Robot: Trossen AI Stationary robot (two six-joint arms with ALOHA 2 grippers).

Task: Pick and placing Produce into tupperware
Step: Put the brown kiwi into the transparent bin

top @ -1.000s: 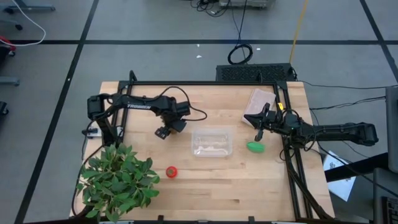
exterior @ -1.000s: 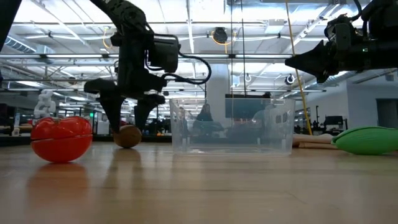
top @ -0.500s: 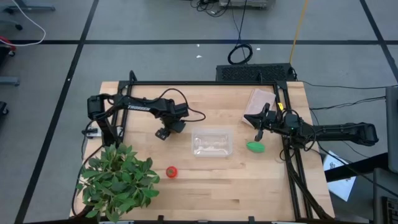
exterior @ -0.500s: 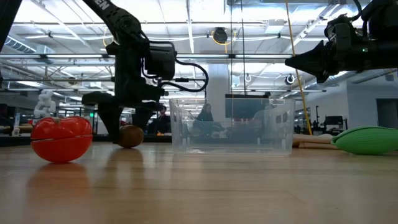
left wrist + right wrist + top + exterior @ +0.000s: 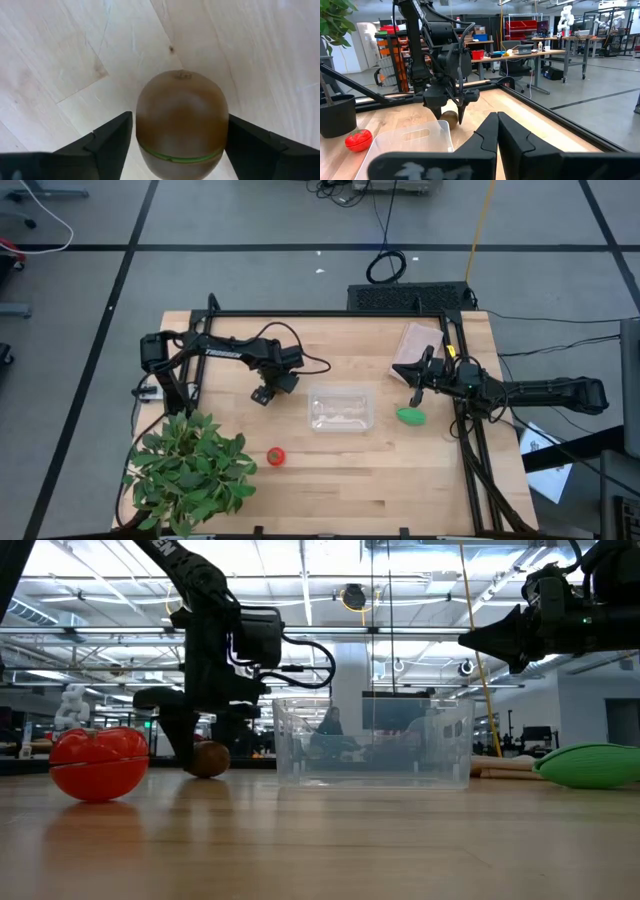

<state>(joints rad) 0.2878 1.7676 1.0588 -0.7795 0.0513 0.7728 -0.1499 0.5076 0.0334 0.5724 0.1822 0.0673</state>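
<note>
The brown kiwi (image 5: 182,125) lies on the wooden table left of the clear tupperware (image 5: 340,408). My left gripper (image 5: 262,394) points down over it, open, with one finger on each side of the kiwi (image 5: 208,758). The red tomato (image 5: 275,456) rests on the table near the front. The green produce (image 5: 411,416) lies right of the tupperware. My right gripper (image 5: 497,120) is shut, holds nothing, and hovers level above the table's right side. My left gripper comes at the kiwi from above, its fingers (image 5: 117,137) standing close against the kiwi's two long sides (image 5: 142,125). I cannot tell whether they touch it. The kiwi rests on the table.
A large leafy plant (image 5: 190,470) fills the near left corner. A pinkish-tan packet (image 5: 418,340) lies at the far right, behind my right arm. A black frame (image 5: 330,313) runs along the table's far and side edges.
My left gripper has sunk a little over the kiwi, so its fingers now reach down beside it near the table. The kiwi has stayed where it was.
</note>
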